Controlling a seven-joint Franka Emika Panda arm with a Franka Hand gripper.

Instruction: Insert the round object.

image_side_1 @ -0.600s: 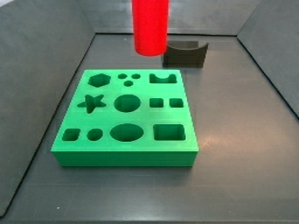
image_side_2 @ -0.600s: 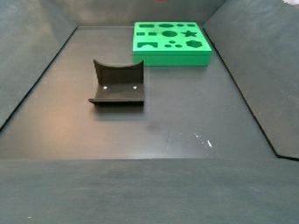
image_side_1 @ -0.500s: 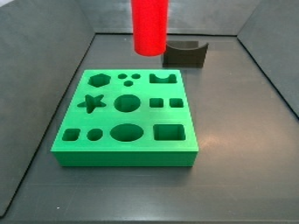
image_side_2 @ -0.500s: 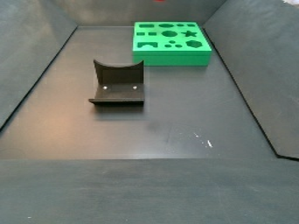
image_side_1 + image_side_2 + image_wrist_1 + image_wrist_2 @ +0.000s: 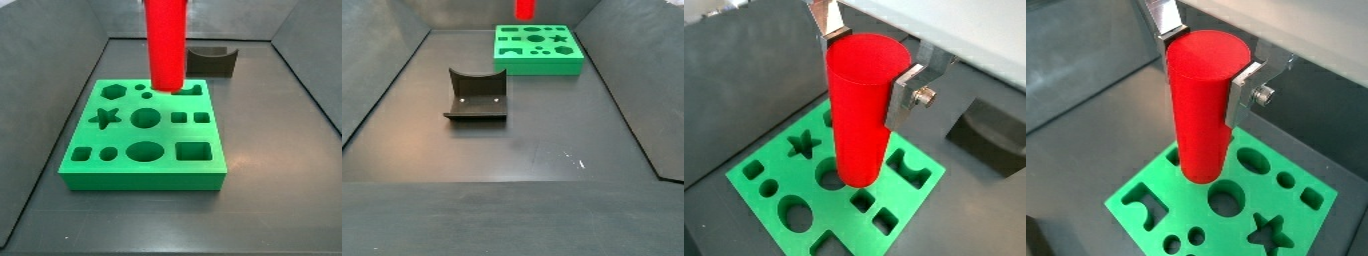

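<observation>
The round object is a tall bright red cylinder [image 5: 166, 45], held upright. My gripper [image 5: 871, 60] is shut on its upper end, one silver finger [image 5: 907, 88] on each side; it also shows in a wrist view [image 5: 1209, 58]. The cylinder [image 5: 1204, 105] hangs above the green block [image 5: 140, 178], its lower end over the block's back rows and apart from it. The block's middle round hole [image 5: 144, 118] is open and shows in both wrist views [image 5: 831, 178] [image 5: 1227, 200]. In a side view only the cylinder's lower tip [image 5: 525, 9] shows, above the block [image 5: 539, 68].
The dark grey fixture [image 5: 214, 62] with a curved notch stands behind the block, and apart from it in a side view [image 5: 476, 95]. It shows in a wrist view [image 5: 991, 140]. Sloped dark walls [image 5: 382, 90] ring the floor.
The gripper has lowered the red cylinder toward the green block; its lower end now reaches down to the block's back rows, and its tip has come into the other side view.
</observation>
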